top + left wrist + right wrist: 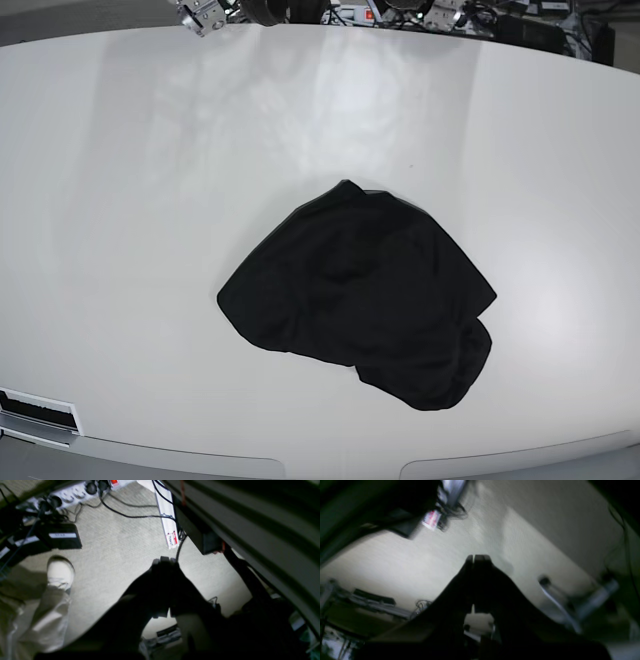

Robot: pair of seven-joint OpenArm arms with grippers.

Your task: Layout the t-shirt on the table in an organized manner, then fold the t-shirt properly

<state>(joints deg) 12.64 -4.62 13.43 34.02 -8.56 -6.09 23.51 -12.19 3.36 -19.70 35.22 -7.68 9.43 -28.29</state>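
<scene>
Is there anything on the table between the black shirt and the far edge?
No. In the base view that stretch of the table is bare glossy white from the t-shirt up to the far edge; only reflections show on it.

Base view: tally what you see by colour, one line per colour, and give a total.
Black: 1, the t-shirt, lying crumpled in a heap.
White: 1, the table under it.
Total: 2.
I leave out my right gripper, which just shows at the top edge of this view; the clutter past the table's far edge is too small to count.
</scene>
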